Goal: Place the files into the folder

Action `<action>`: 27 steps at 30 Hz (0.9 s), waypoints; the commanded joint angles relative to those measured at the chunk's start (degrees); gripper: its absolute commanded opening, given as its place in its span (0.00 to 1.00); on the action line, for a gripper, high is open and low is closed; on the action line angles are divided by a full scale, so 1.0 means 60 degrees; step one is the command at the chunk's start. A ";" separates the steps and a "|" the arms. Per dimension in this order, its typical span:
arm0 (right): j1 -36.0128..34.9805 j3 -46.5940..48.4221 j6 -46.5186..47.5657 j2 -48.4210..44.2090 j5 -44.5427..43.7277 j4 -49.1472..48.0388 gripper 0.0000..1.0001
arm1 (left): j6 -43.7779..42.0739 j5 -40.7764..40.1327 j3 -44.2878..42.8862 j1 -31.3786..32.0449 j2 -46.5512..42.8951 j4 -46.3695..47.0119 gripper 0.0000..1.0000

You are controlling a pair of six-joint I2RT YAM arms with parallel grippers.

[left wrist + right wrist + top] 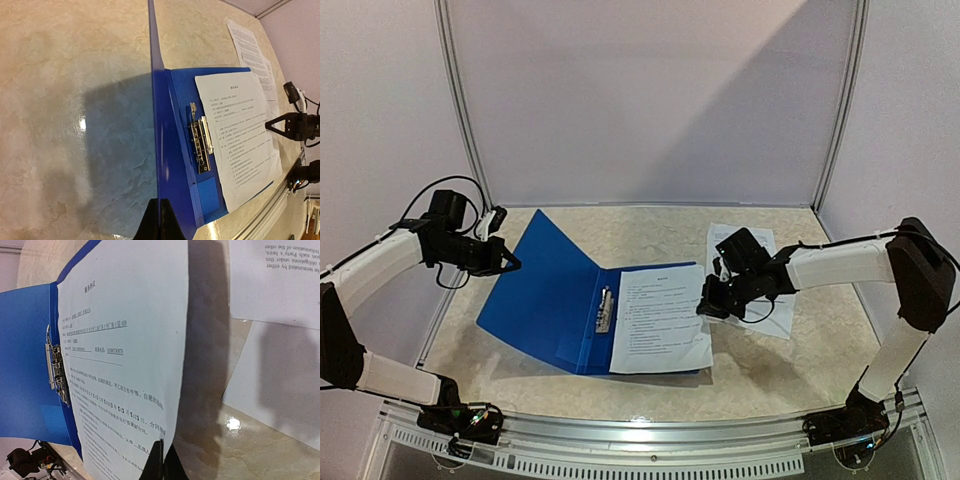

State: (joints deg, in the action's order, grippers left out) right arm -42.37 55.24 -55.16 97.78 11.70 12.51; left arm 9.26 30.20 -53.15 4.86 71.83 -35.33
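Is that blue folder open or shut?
Open: the left hand holds up one cover of the folder, baring the clip and a sheet inside.

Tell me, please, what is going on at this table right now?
The two arms are filing papers. The left gripper is pinched on the outer edge of the blue folder, holding its cover tilted up off the table so that it is open. The right gripper is shut on the edge of one printed sheet that lies on the inner right half, beside the metal clip. The other sheets lie on the table to the right.
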 commanded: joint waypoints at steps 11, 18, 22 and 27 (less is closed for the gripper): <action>-0.0742 0.2720 0.2387 0.1231 -0.2457 0.4114 0.00 | -0.0019 0.0211 0.0208 0.0083 0.0027 -0.0059 0.00; -0.0863 0.2768 0.2473 0.1426 -0.2897 0.4492 0.00 | -0.0019 0.0226 0.0198 0.0076 0.0012 -0.0064 0.00; -0.1058 0.3028 0.2587 0.1423 -0.2807 0.4543 0.00 | -0.0019 0.0226 0.0200 0.0076 -0.0001 -0.0076 0.00; -0.1097 0.2735 0.2419 0.0982 -0.1230 0.3179 0.00 | -0.0026 0.0198 0.0198 0.0080 -0.0009 -0.0074 0.00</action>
State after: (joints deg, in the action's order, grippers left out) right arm -48.38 72.10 -40.53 105.62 -2.31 37.47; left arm 9.30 31.03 -52.60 4.89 71.83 -35.42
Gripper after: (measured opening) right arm 0.005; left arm 0.026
